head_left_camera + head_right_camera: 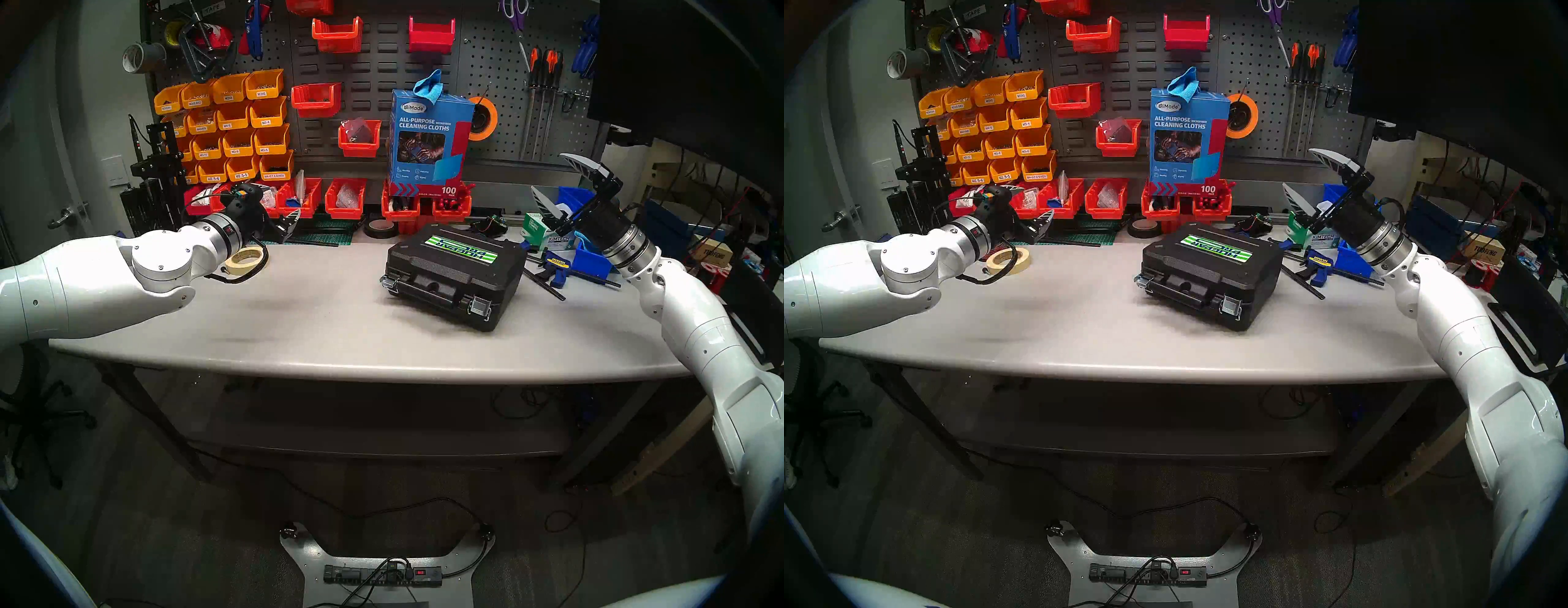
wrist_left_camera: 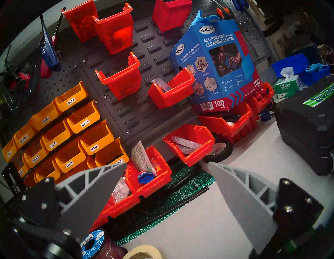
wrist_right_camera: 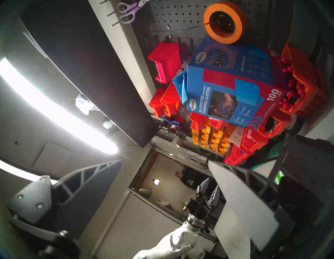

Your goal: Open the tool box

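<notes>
Desk (image 1: 297, 322): grey, carries all. Tool box (image 1: 456, 271) lies flat right of desk centre, lid shut, long axis skewed, handle and both silver latches (image 1: 479, 308) facing the near desk edge. Right gripper (image 1: 560, 182): jaws released, empty, raised just right of the tool box, nearer. Left gripper (image 1: 278, 210): jaws released, empty, well left of it.

Tool box (image 1: 456, 278) flat on table (image 1: 297, 335), right of middle, latches toward front edge. Tape roll (image 1: 244, 259) near left back. Cleaning-cloths box (image 1: 428, 140) on bins at back edge, behind tool box. Clamp (image 1: 555, 267) just right of tool box.
</notes>
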{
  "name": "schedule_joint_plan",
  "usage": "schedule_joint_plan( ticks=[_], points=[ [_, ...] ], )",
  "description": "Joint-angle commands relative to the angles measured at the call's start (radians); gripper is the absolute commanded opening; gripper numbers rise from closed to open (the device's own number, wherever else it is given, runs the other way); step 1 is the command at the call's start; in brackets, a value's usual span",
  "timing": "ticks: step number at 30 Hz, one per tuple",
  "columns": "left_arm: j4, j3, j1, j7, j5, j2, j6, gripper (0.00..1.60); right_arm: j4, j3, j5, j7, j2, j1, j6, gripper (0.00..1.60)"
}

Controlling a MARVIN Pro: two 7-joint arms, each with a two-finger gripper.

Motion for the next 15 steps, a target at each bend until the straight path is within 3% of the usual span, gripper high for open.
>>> schedule_joint_plan(
  ticks=[1,15],
  points=[
    [0.004,-0.015,-0.018,0.006,0.005,-0.003,-0.005,1.6,-0.101,0.001,0.047,0.1,0.092,-0.017,0.022,1.6],
    [0.003,-0.014,-0.018,0.013,0.007,-0.004,-0.006,1.6,-0.31,-0.049,0.165,0.079,0.253,-0.098,0.022,1.6]
  ],
)
